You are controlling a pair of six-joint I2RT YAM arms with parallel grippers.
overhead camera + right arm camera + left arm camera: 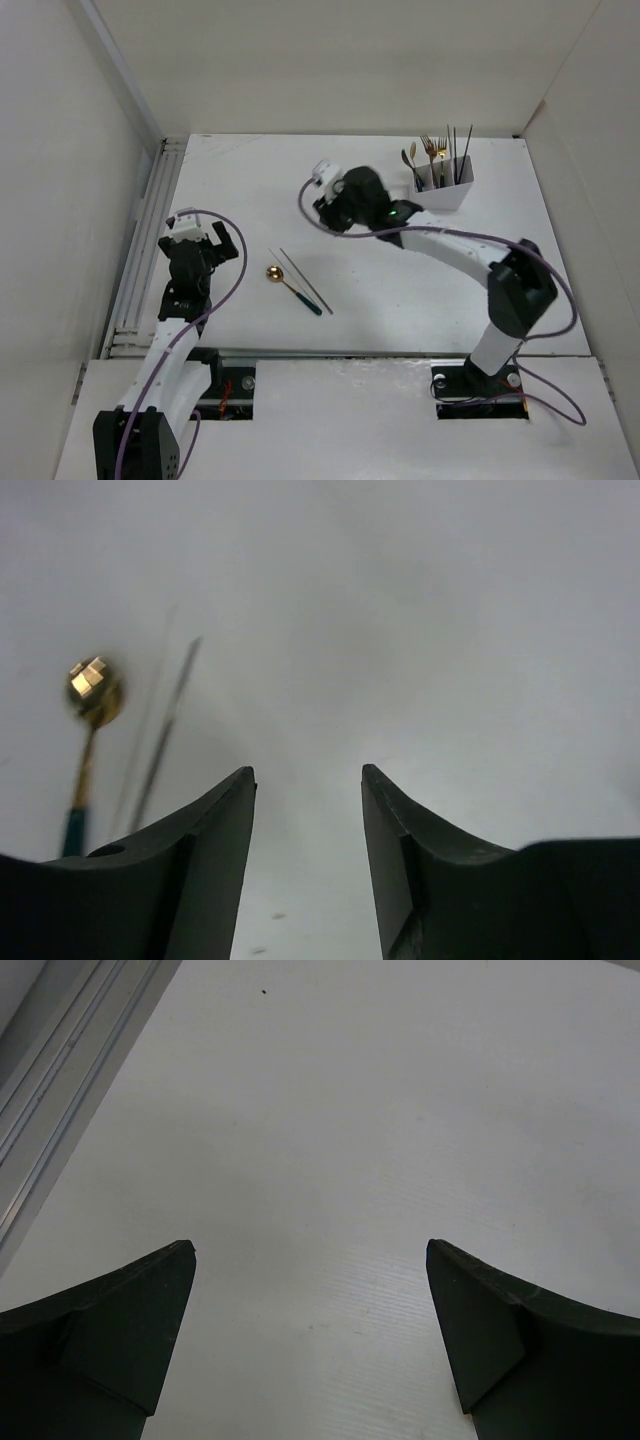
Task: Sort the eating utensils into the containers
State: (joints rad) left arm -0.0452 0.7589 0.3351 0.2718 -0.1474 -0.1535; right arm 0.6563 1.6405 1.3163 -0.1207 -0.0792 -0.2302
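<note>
White matte board is all that lies under the right gripper [308,775]: its jaws stand partly apart with nothing between them, hovering over bare table [250,180] up and to the right of the loose pieces. The left gripper [310,1250] is spread wide, also empty, parked over the left side of the table.

Left to sort, as I read it, are the spoon [295,291], gold bowl and dark green handle, and the thin dark chopsticks [307,282], lying flat near the table's middle. They run almost parallel, just beside each other and closest at the handle end. The white bin [445,192] sits at the far right with forks [432,150] and other pieces already standing in it.

I judge the step to be the right arm going for one of these two. I'd open wider, turn the wrist so the jaws straddle the spoon across its handle, and come down near the bowl end, where the gap to the chopsticks is larger, so one finger slips between them. Everything lies low on a hard flat surface, so the fingertips must reach the board before closing, or the handle will skate away.

The board looks smooth and faintly ribbed. A metal rail [60,1070] edges the left side, and plain white walls close in on three sides.
</note>
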